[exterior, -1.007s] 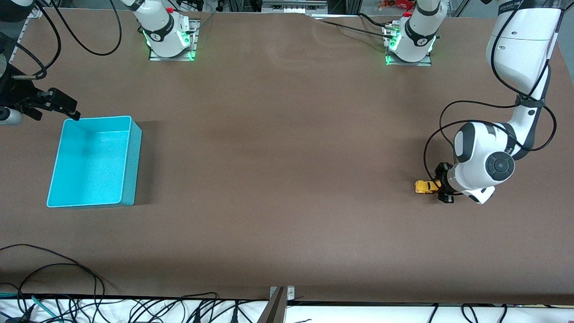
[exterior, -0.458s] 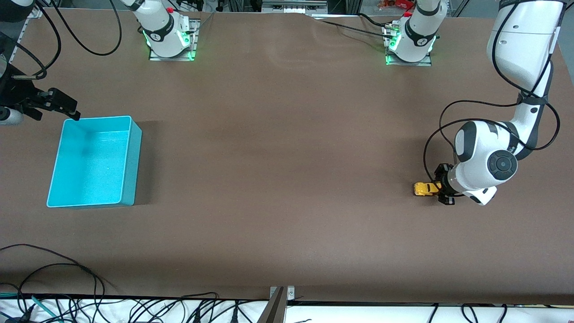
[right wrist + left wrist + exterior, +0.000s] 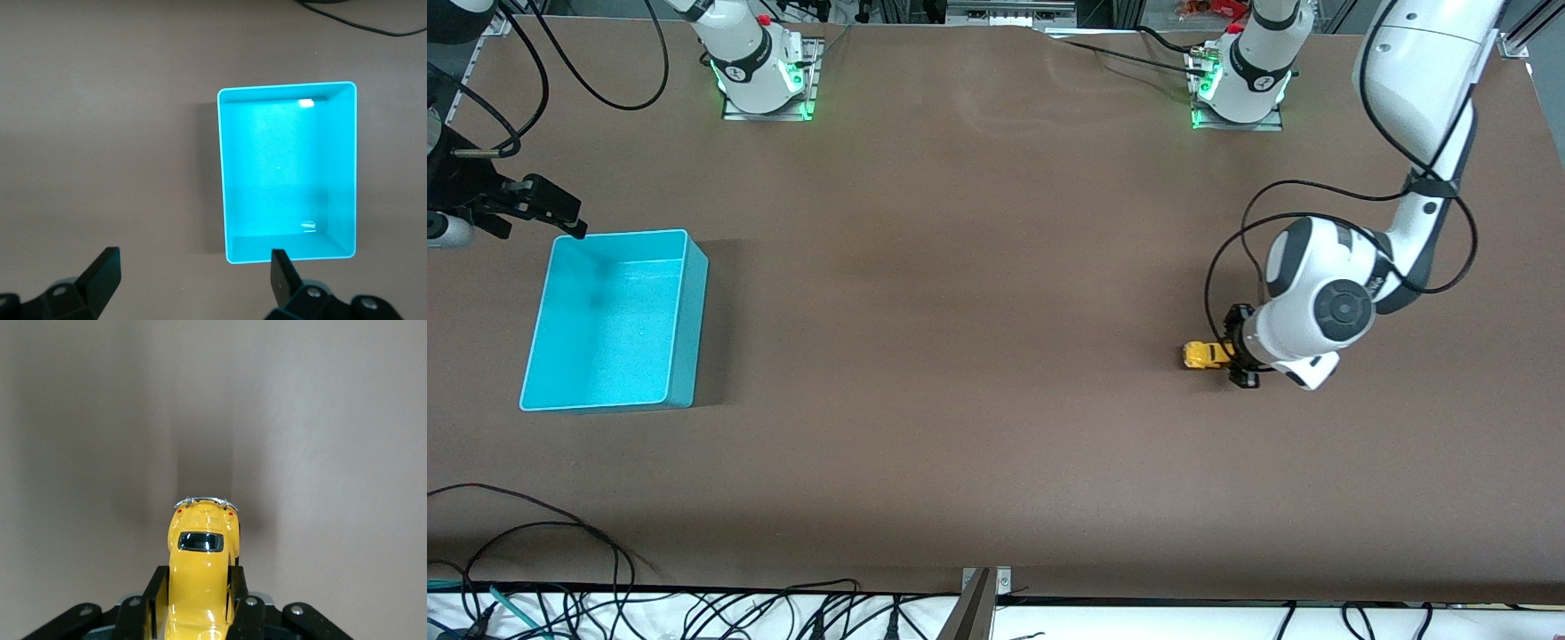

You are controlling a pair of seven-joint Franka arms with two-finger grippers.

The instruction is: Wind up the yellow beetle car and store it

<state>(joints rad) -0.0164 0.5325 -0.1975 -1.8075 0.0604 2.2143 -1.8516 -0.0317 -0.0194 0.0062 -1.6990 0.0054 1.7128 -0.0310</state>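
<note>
The yellow beetle car [image 3: 1203, 354] is held a little above the brown table's surface toward the left arm's end. My left gripper [image 3: 1230, 356] is shut on it. In the left wrist view the black fingers [image 3: 157, 587] press both flanks of the car [image 3: 200, 547], and its dark window and chrome bumper point away from the hand. The turquoise bin [image 3: 694, 320] stands with nothing in it toward the right arm's end. My right gripper [image 3: 560, 215] waits open over the table beside a bin corner. In its wrist view the right gripper [image 3: 193, 263] holds nothing, with the bin [image 3: 287, 87] beside it.
Both arm bases [image 3: 760, 76] [image 3: 1240, 84] stand on plates at the table's edge farthest from the front camera. Loose black cables [image 3: 534, 533] lie along the nearest edge. A wide stretch of bare table separates car and bin.
The left arm has moved the gripped car a short way over the table toward the right arm's end. The right arm and bin have not moved.
</note>
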